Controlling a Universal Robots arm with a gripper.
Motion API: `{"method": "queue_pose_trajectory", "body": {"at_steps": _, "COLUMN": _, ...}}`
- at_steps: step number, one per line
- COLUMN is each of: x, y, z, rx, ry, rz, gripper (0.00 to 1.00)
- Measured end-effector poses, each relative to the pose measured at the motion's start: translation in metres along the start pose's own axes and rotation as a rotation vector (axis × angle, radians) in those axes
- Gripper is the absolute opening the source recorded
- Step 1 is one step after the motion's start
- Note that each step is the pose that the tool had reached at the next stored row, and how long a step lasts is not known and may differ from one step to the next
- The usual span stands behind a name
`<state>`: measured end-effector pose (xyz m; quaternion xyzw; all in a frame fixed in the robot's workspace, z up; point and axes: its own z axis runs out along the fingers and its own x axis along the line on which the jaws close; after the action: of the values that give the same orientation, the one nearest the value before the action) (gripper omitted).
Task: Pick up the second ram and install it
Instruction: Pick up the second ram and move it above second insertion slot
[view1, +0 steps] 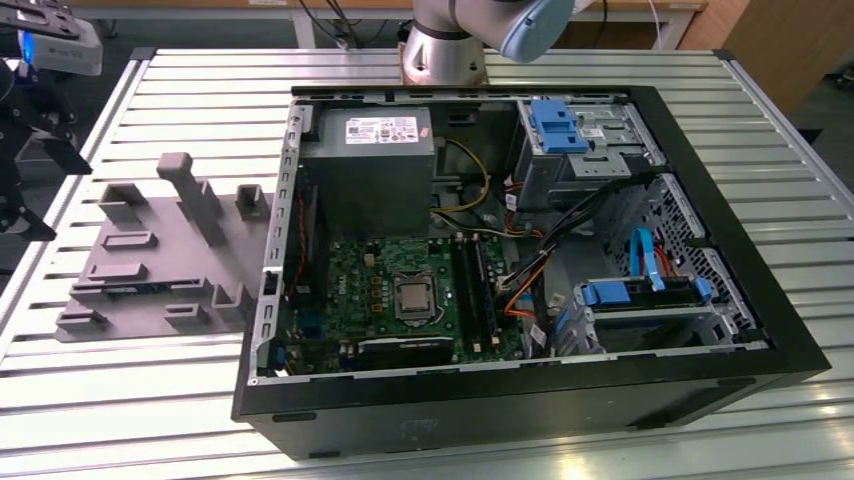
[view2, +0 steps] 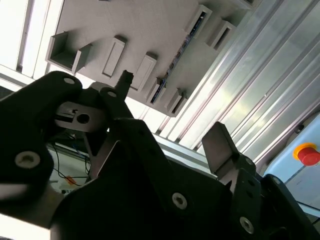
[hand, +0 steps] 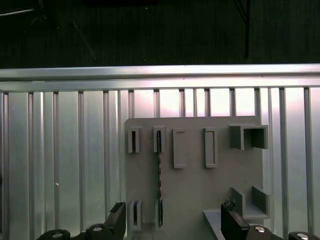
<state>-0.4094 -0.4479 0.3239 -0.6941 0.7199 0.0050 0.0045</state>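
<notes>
— Showing what at the fingers (hand: 117, 215)?
— Spread wide apart, pinching nothing. Belonging to the gripper (hand: 173, 220), poised above one edge of the grey holder tray (hand: 195, 195), as seen in both wrist views.

— And locating the second ram?
— Standing on edge in a narrow slot of that tray. Marking the second ram (hand: 159, 172) as a thin dark strip running between small grey end blocks (hand: 159, 139), apart from both fingertips, not yet lifted. Repeating the second ram (view2: 181, 47) in the second wrist view, with bluish flecks along its edge.

— Moving outward from the tray?
— Resting on a slatted aluminium table (view1: 534, 70). Placing the tray, in the exterior view, at the exterior view's left, just beside an open black computer case (view1: 801, 350) lying on its side. Enclosing a green motherboard (view1: 387, 290), long black memory slots (view1: 474, 290), a grey power supply (view1: 367, 185) and blue drive brackets (view1: 554, 125).

— Bearing any writing?
— Carrying a white printed label (view1: 383, 130) on the power supply, with dark lines of print, wording not read off. Adding, in the second wrist view, a red button (view2: 307, 152) on a pale blue housing beyond the table.
</notes>
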Motion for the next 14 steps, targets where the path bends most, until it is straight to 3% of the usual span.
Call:
{"method": "queue_pose_trajectory", "body": {"at_steps": 1, "x": 0.0, "y": 0.0, "z": -0.0001, "rx": 0.0, "ry": 0.0, "rz": 0.0, "gripper": 0.85}}
{"method": "queue_pose_trajectory", "body": {"at_steps": 5, "x": 0.0, "y": 0.0, "z": 0.0002, "rx": 0.0, "ry": 0.0, "rz": 0.0, "gripper": 0.61}}
{"method": "queue_pose_trajectory", "body": {"at_steps": 14, "x": 0.0, "y": 0.0, "z": 0.0003, "rx": 0.0, "ry": 0.0, "rz": 0.0, "gripper": 0.61}}
